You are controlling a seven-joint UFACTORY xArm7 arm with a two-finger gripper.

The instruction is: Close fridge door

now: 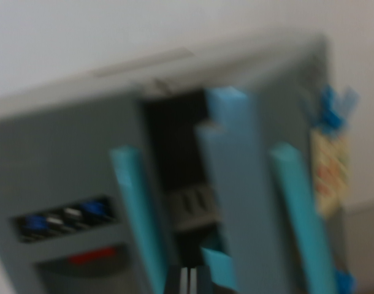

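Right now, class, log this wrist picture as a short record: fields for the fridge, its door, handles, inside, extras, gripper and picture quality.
fridge: grey toy fridge, seen tilted
door: right-hand door ajar, dark gap beside it
handles: teal handle on the left door, another teal handle on the right
inside: grey shelf visible in the gap
extras: dispenser panel with blue and white buttons; pale sticker on the side
gripper: only a dark part at the bottom edge; state cannot be told
picture quality: blurred
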